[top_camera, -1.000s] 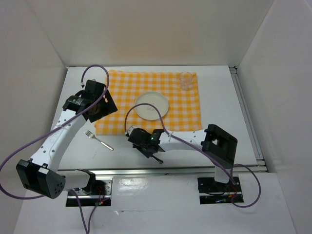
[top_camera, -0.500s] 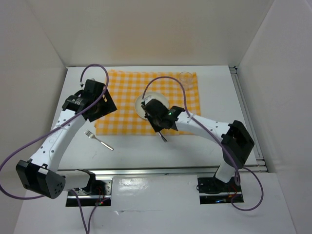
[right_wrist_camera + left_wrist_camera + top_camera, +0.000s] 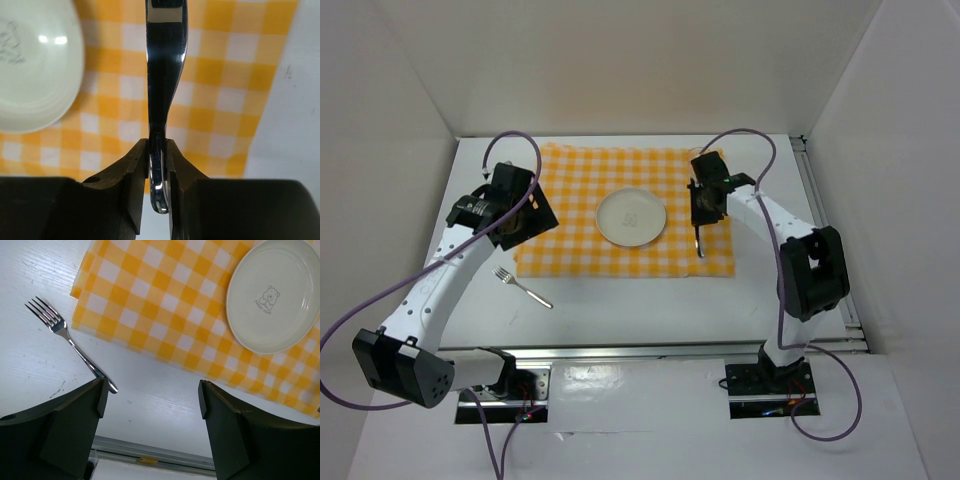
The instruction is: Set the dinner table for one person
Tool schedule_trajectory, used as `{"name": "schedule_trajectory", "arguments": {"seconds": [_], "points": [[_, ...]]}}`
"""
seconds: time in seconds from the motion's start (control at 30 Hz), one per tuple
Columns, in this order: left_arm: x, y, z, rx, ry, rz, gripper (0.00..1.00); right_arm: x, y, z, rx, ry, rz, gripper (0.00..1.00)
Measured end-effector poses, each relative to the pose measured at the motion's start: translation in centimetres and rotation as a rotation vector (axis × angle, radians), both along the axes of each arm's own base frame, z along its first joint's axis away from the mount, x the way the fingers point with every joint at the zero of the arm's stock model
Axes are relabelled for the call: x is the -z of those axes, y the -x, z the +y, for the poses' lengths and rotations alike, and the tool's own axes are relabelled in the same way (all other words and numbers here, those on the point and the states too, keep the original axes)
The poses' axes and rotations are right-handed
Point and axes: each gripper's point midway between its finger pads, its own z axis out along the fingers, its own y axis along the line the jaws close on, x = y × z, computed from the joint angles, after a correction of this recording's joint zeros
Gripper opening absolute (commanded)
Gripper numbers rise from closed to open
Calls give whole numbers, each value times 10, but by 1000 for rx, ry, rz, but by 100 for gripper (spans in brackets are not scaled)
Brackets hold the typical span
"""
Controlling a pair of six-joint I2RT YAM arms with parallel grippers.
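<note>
Right gripper (image 3: pixel 159 155) moved utensil (image 3: pixel 165 75) beside plate (image 3: pixel 631 216), near cloth (image 3: pixel 580 180) edge.

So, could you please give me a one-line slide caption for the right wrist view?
Right gripper clamps a metal utensil over the checked cloth, just right of the plate.
</note>
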Motion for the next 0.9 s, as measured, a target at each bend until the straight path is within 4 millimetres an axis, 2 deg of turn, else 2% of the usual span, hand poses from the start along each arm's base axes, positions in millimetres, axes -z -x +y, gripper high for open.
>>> {"name": "schedule_trajectory", "arguments": {"seconds": [0.07, 0.13, 0.27, 0.43, 0.47, 0.5, 0.6, 0.63, 0.73, 0.8, 0.9], "points": [[0, 0, 1, -7, 0, 0, 90, 10, -9, -17, 52, -7, 27, 0], [3, 0, 1, -25, 6, 3, 90, 20, -17, -25, 83, -14, 53, 0], [19, 6, 5, -60, -1, 40, 90, 40, -24, -29, 105, -32, 95, 0], [38, 15, 11, -113, -18, 93, 90, 49, -39, -26, 116, -55, 106, 2], [41, 16, 12, -122, -21, 100, 90, 51, -44, -25, 119, -59, 103, 6], [44, 17, 14, -134, -22, 108, 90, 52, -49, -24, 123, -61, 100, 20], [53, 20, 23, -176, -32, 126, 90, 58, -55, -23, 133, -66, 100, 50], [56, 21, 27, -189, -36, 135, 90, 59, -54, -23, 137, -66, 104, 66], [69, 21, 47, -254, -48, 179, 90, 57, -57, -23, 139, -67, 96, 78], [82, 20, 61, -305, -51, 227, 86, 54, -58, -23, 137, -68, 87, 79], [106, 22, 72, -350, -36, 304, 74, 44, -59, -22, 136, -71, 67, 80]]}}
